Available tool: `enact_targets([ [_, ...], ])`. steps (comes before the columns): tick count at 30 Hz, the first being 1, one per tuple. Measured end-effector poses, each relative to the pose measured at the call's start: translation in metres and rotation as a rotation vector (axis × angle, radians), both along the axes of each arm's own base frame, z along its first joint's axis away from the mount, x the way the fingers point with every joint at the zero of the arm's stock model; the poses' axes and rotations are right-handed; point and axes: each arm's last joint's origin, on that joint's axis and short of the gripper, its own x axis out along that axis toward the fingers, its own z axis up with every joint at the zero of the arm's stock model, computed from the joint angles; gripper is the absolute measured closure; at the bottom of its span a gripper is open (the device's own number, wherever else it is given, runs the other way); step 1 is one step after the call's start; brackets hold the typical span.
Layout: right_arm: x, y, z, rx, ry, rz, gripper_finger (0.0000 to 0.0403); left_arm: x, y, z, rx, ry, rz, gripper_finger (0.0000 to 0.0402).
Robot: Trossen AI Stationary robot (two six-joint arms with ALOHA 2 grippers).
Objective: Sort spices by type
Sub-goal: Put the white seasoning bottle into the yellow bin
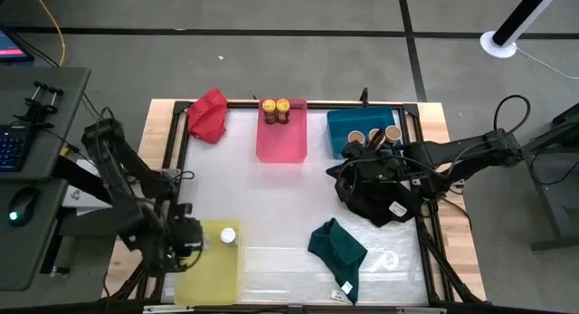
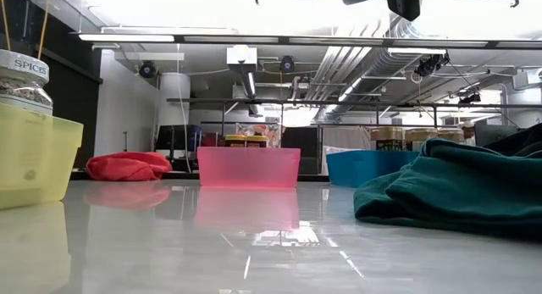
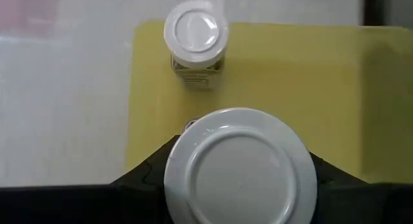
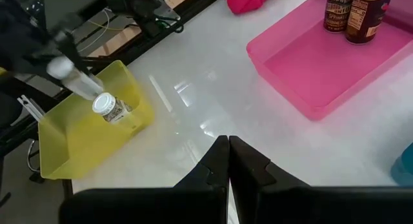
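The left gripper point(image 3: 240, 185) is clamped on a white-lidded spice jar point(image 3: 240, 175) above the yellow tray point(image 1: 210, 276) — a second white-lidded jar point(image 3: 195, 35) stands just ahead of it, apparently in the tray's corner. The right gripper point(image 4: 228, 161) — fingers together — hovers beside the teal tray point(image 1: 342, 128).

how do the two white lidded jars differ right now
One white-lidded jar stands free in the yellow tray; the other white-lidded jar is gripped by the left hand above the tray. The standing one's label shows in the left wrist view; the held one shows only its lid. Both have plain round white lids. The right hand is shut, near the blue tray.
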Motion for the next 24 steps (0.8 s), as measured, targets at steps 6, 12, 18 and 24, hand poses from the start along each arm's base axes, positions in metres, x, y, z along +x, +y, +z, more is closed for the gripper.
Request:
enact_targets([
  [6, 0.000, 0.000, 0.000, 0.006, -0.002, -0.005, 0.0403, 0.012, -0.002, -0.041, 0.008, -0.002, 0.091, 0.0240],
  [12, 0.000, 0.000, 0.000, 0.013, -0.003, -0.010, 0.0403, 0.019, 0.003, -0.051, 0.041, -0.046, 0.069, 0.0240],
  [18, 0.000, 0.000, 0.000, 0.015, -0.004, -0.012, 0.0403, 0.023, 0.008, -0.059, 0.044, -0.026, 0.025, 0.0240],
  [24, 0.000, 0.000, 0.000, 0.015, -0.003, -0.012, 0.0403, 0.027, 0.005, -0.064, 0.008, -0.061, -0.021, 0.0240],
])
